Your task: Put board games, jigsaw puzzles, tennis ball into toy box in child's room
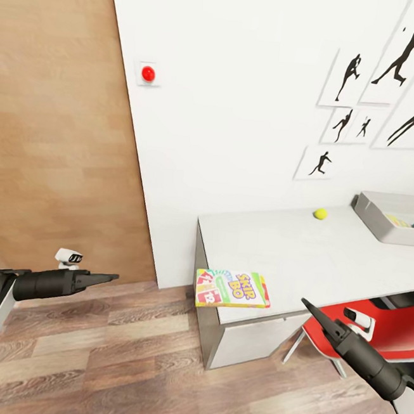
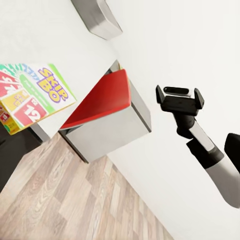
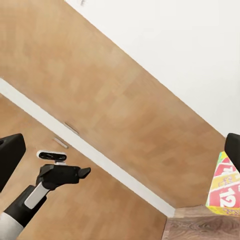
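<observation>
A white-green-red SKIP-BO board game box (image 1: pixel 233 289) lies flat at the front left corner of the light grey-white surface (image 1: pixel 305 243), its near edge slightly overhanging the rim, in a white-walled room with a wood plank floor (image 1: pixel 121 357). A small yellow-green tennis ball (image 1: pixel 320 213) rests farther back on the surface, near the wall and well apart from the game box. At the far right end sits the shallow pale grey toy box (image 1: pixel 375 218), with flat colourful items inside that are too small to identify.

The robot's left gripper (image 1: pixel 109 278) hangs in the air left of the surface, over the floor, its black fingers spread open and aimed toward the game box. The right gripper (image 1: pixel 306 304) is raised just off the surface's front edge, right of the game box, its fingers likewise spread open and holding nothing.

A red chair (image 1: pixel 379 324) is tucked under the surface behind the right arm. In the left wrist view, the SKIP-BO box (image 2: pixel 32 95) and the chair's red seat (image 2: pixel 102 100) appear beside the right arm. On the wall hang black silhouette prints of athletes (image 1: pixel 390 73) and a red round button on a white plate (image 1: pixel 148 73); a wood-panelled door (image 1: pixel 56 121) stands to the left.
</observation>
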`<state>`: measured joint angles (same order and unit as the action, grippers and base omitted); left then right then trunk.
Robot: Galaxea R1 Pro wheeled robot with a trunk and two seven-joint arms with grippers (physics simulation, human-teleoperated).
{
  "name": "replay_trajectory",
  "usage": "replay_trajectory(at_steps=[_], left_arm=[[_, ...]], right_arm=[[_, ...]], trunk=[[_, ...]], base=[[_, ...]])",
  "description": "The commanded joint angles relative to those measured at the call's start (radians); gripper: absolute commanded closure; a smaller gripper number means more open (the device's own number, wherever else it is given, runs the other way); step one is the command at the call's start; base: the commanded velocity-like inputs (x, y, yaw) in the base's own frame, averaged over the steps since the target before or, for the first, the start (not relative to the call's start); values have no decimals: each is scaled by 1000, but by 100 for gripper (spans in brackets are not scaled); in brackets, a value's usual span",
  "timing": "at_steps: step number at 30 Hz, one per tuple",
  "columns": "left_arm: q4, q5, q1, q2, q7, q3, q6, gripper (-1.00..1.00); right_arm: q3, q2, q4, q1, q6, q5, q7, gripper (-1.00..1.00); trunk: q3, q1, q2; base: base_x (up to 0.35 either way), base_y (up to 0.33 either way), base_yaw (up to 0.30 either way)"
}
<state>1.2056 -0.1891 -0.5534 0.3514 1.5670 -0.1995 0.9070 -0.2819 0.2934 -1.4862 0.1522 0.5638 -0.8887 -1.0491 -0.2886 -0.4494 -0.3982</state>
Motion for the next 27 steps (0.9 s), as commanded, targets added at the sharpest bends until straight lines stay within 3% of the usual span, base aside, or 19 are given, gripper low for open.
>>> replay_trajectory(at_steps=[1, 5, 9, 18, 22, 27], left_arm=[[0, 0, -1, 0, 4, 0, 11, -100], [0, 0, 0, -2, -13, -1, 13, -100], [0, 0, 0, -4, -46, -2, 14, -100], [0, 0, 0, -4, -67, -3, 17, -100], [-23, 0, -1, -5, -118, -3, 16, -100], [-96, -1, -10, -11, -231, -2, 14, -100]], right_arm=[[0, 1, 0, 0, -1, -6, -7, -100], [-1, 1, 1, 0, -12, 0, -16, -100], [-13, 2, 2, 0, -15, 32, -25, -100], [-91, 1, 17, 0, -17, 93, -165, -100], [-109, 0, 20, 0, -18, 110, -187, -100], [-115, 0, 21, 0, -24, 125, -194, -100]], trunk=[[0, -1, -2], [7, -1, -2], [13, -1, -2], [6, -27, -51], [0, -43, -79], [-7, -62, -114]], base=[[0, 0, 0], [0, 0, 0], [0, 0, 0], [0, 0, 0], [0, 0, 0], [0, 0, 0]])
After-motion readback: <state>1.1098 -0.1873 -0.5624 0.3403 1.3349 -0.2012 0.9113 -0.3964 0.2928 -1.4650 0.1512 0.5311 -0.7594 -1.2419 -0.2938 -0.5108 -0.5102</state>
